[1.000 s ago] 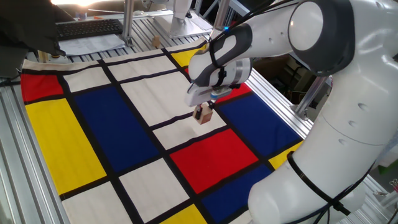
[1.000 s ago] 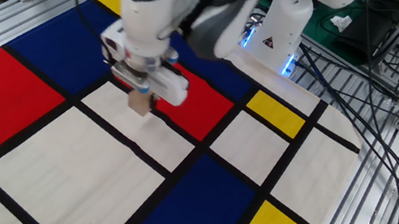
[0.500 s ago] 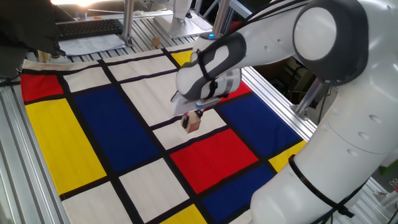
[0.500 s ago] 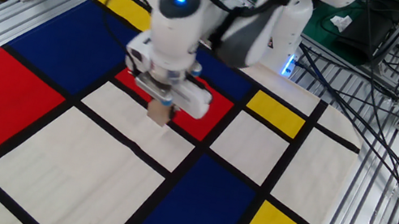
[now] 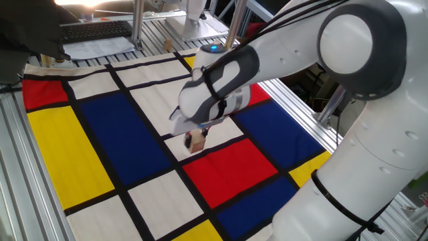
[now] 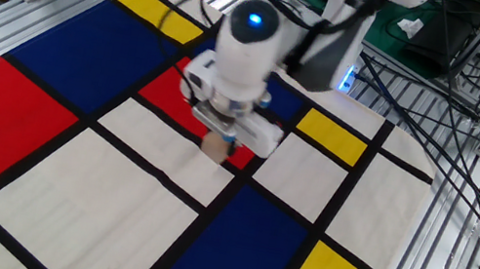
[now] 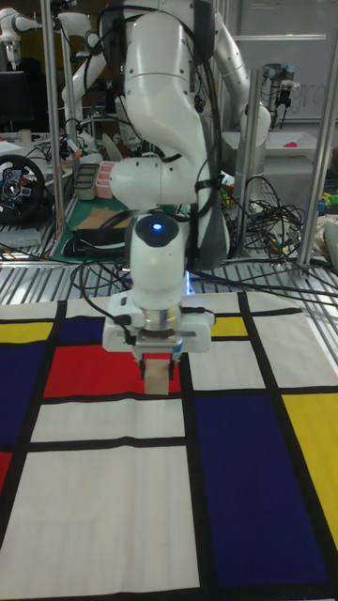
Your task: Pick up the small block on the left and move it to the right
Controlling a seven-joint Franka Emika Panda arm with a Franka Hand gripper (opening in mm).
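Observation:
The small block point(image 5: 196, 141) point(image 6: 215, 147) point(image 7: 158, 377) is a light tan wooden cube held between the fingers of my gripper point(image 5: 196, 137) point(image 6: 218, 141) point(image 7: 158, 366), which is shut on it. It hangs just above the patterned cloth. In the tall fixed view it sits over the right end of the red panel point(image 7: 80, 371), near the black line beside a white panel. The fingers hide the block's upper part.
A cloth of red, blue, yellow and white panels with black lines point(image 5: 100, 134) covers the table. Aluminium rails point(image 6: 459, 242) frame it. A keyboard point(image 5: 93, 29) lies at the far edge, and cables point(image 6: 442, 111) run beside the robot base.
The gripper has carried the block sideways across the cloth, rightward in the other fixed view and leftward, nearer the camera, in one fixed view. It stays shut on the block.

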